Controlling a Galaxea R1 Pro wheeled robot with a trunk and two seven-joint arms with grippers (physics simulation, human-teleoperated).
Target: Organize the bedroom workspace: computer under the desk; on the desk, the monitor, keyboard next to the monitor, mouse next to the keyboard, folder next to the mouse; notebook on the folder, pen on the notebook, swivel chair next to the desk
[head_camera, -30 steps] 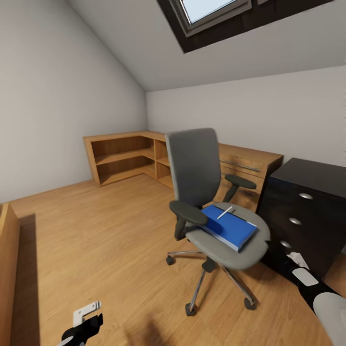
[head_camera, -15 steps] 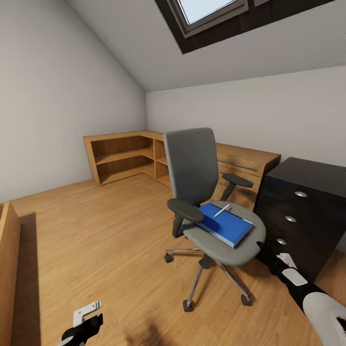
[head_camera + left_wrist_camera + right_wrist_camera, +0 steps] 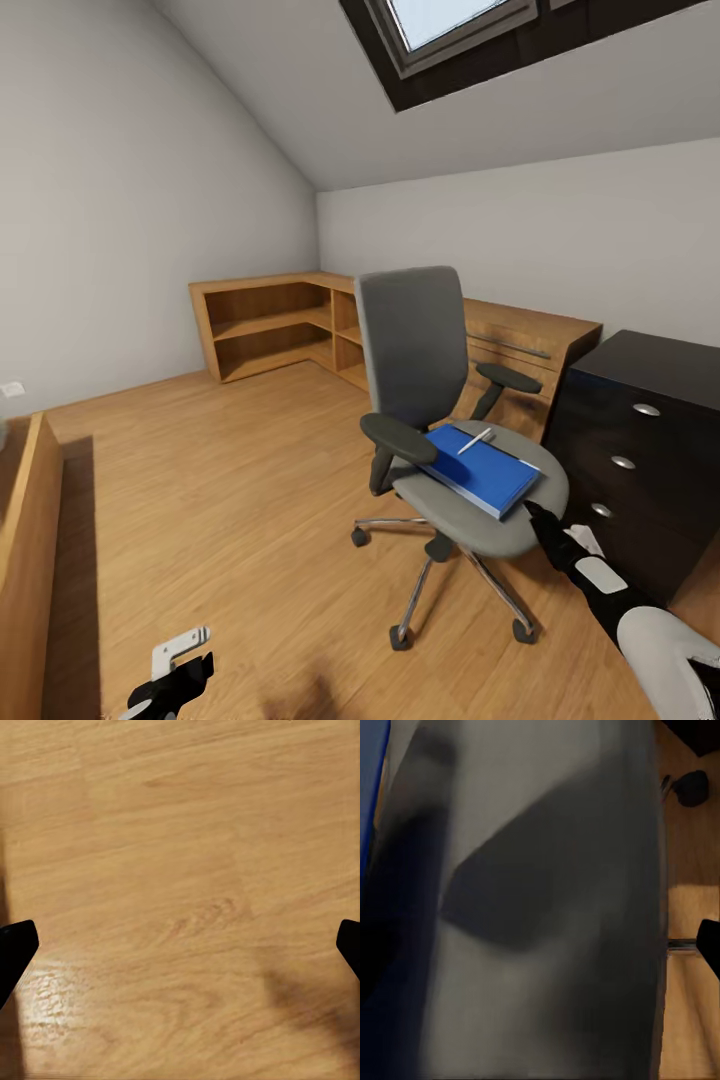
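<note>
The swivel chair (image 3: pixel 440 440) stands on the wooden floor (image 3: pixel 220 480), just beside the black drawer unit (image 3: pixel 640 450) of the desk. It is the largest thing to shift: grey padded seat and back, black armrests, a chrome star base on black casters. I judge it moderately heavy but free-rolling on smooth boards, so a push low on the seat rim or an armrest should move it; the seat may spin rather than travel if pushed off-centre.

The folder (image 3: pixel 480 472) lies flat on the seat, toward its front right edge, one corner near the rim. It is bright blue, thin and rectangular with a pale edge, probably light and fairly stiff with a slick cover. The best hold looks like a pinch on the edge nearest the seat rim, since the padding gives a little beneath it.

A slim pale pen (image 3: pixel 473 441) rests across the folder's far end. It looks light, smooth and prone to roll if the folder tilts.

The right end effector (image 3: pixel 553 528) reaches to the seat's front rim, touching or nearly so; I cannot tell whether its fingers are spread. The left end effector (image 3: pixel 180 660) hangs low over the floor, its fingertips (image 3: pixel 15 949) spread wide with nothing between them.
</note>
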